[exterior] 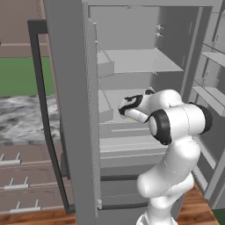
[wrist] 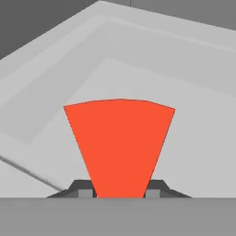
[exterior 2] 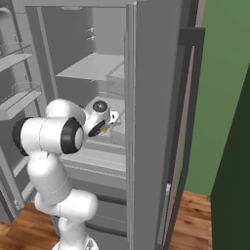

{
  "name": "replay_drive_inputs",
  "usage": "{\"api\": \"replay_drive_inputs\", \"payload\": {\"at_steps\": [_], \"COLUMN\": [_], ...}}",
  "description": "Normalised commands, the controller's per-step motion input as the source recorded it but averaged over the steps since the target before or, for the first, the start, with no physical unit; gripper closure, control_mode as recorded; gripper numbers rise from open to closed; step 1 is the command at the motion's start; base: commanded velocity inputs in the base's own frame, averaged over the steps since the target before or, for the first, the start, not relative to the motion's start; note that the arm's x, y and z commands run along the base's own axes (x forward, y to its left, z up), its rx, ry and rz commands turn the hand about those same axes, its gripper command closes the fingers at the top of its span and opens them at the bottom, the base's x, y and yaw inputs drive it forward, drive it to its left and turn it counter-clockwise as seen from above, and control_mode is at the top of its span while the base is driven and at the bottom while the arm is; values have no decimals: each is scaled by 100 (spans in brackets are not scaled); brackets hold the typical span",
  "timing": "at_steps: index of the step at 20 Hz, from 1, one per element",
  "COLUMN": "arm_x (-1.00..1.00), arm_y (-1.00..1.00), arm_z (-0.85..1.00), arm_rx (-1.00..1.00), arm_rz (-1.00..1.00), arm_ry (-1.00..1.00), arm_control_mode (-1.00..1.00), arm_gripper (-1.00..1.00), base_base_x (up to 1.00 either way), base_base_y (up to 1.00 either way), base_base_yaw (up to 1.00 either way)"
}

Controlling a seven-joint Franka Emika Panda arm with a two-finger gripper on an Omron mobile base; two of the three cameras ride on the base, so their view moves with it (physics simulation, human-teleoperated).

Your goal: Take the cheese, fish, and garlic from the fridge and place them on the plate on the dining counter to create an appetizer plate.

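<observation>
While clamped narrow on the cheese (wrist: 119, 147) between both fingers (wrist: 119, 193), its red side squarely facing the hand camera, lift only enough to clear the shelf (wrist: 184, 92) inside the fridge (exterior: 132, 61). Keep the squeeze steady; a tapering wedge may well slip forward out of a loose pinch. Draw straight back out of the fridge, away from the shelf's rear corner and clear of the open door (exterior: 70, 110), before swinging toward the plate
</observation>
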Motion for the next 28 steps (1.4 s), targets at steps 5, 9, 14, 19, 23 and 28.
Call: {"api": "replay_drive_inputs", "payload": {"at_steps": [5, 9, 14, 19, 23, 28], "arm_x": [-56, -83, -75, -92, -100, -86], "arm_y": [0, 0, 0, 0, 0, 0], "arm_z": [62, 63, 74, 78, 18, 40], "arm_rx": [0, 0, -1, 0, 0, 0], "arm_rz": [0, 0, 0, 0, 0, 0], "arm_ry": [-2, 4, 3, 2, -1, -6], "arm_control_mode": [-100, -100, -100, -100, -100, -100], "arm_gripper": [100, 100, 100, 100, 100, 100], "base_base_x": [0, 0, 0, 0, 0, 0], "base_base_y": [0, 0, 0, 0, 0, 0], "base_base_yaw": [0, 0, 0, 0, 0, 0]}}
